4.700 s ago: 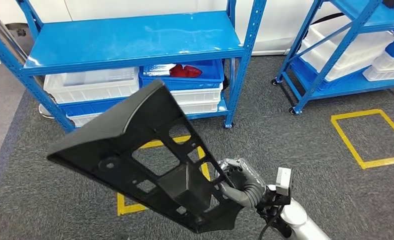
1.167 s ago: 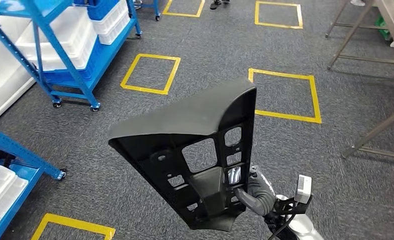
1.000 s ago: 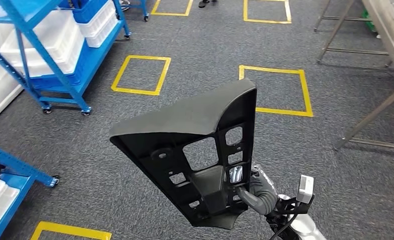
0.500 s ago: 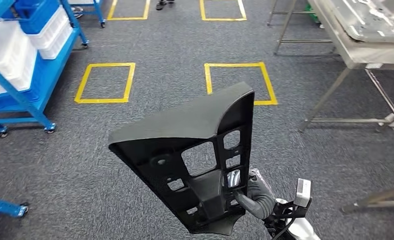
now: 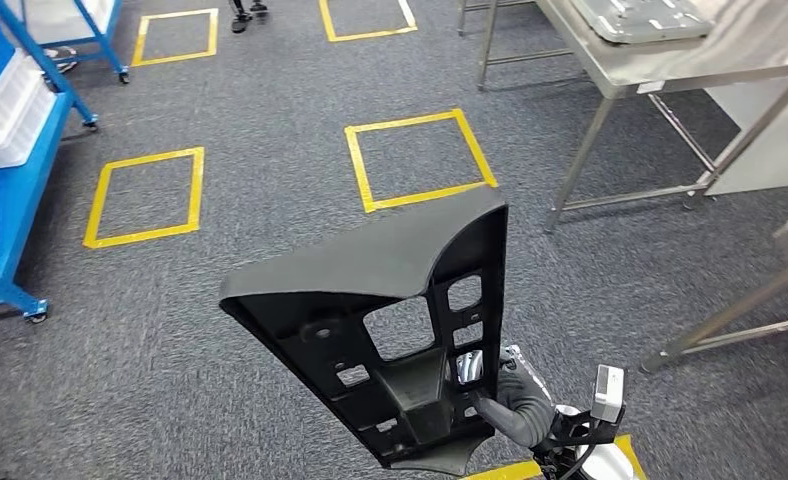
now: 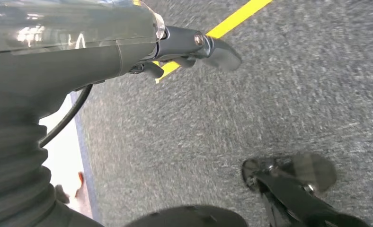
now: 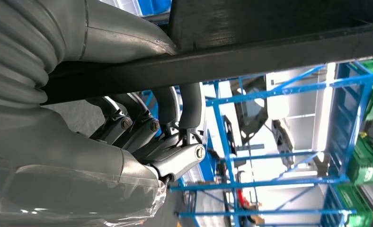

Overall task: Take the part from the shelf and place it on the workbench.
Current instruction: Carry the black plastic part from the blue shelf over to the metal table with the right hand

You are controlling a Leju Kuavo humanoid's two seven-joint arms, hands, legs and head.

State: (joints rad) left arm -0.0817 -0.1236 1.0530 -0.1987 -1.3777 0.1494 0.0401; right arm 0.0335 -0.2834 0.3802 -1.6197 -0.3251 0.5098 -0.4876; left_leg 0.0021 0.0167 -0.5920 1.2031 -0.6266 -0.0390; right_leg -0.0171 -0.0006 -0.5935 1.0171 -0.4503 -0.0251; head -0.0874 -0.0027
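Part (image 5: 370, 320), black and ribbed, carried above the floor (image 5: 220, 260) with the right hand (image 5: 505, 395) fingers clenched on its lower edge; left hand (image 6: 175, 47) hangs, grasp indeterminable; keep it level toward the bench (image 5: 690, 50).

The right hand (image 5: 505, 392) is holding the part (image 5: 380, 310) by its lower end, so the part is rising up and to the left of the hand, above the floor (image 5: 270, 180). The worktop (image 5: 670, 60) is standing far ahead and to the right of the hand, with a tray (image 5: 635, 17) lying on it. The shelf (image 5: 10, 150) is standing well away to the left.
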